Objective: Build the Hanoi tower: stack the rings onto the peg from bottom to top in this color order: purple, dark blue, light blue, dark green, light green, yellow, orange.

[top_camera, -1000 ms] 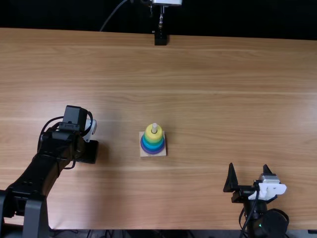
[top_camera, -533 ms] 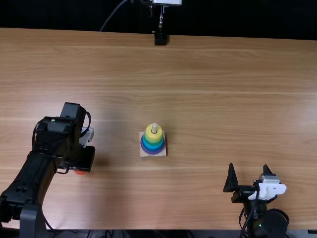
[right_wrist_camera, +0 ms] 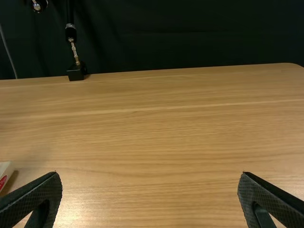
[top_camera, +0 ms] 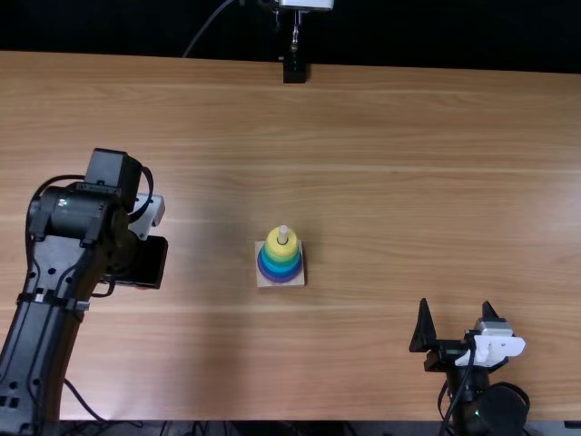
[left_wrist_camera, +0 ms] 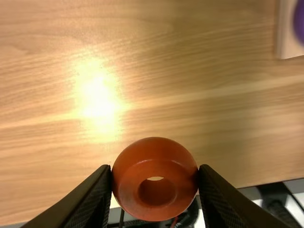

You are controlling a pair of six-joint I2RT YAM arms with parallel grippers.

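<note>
- Top view: my left gripper (top_camera: pixel 145 263) is over the table's left part, left of the tower and well apart from it.
- Same view: the wooden peg (top_camera: pixel 283 232) stands upright near the middle of the table (top_camera: pixel 381 182), on a pale square base (top_camera: pixel 263 279). The yellow ring (top_camera: pixel 282 245) is uppermost on it, peg tip poking through. Under that, wider green and blue bands, then the purple ring (top_camera: pixel 282 278) at the bottom. Can't split every shade from here.
- Same view: my right gripper (top_camera: pixel 456 313) is at the near right, fingers wide apart, well apart from the tower.
- Same view: a black mount (top_camera: pixel 294 71) with a metal rod is at the far table edge, dark backdrop (top_camera: pixel 436 32) behind.
- Left wrist view: my left gripper (left_wrist_camera: pixel 155 167) has the orange ring (left_wrist_camera: pixel 154 151) pinched, one finger on each side of its rim, hole visible. Ring is above the table's near edge, apart from the tower. Part of the pale base and the purple ring also in frame, plus bright glare on the wood.
- Right wrist view: my right gripper (right_wrist_camera: pixel 150 173) is wide, bare wood beyond the fingers. A pale corner (right_wrist_camera: pixel 5 168) with a red mark sits on the table; black mount and backdrop at the far side.
</note>
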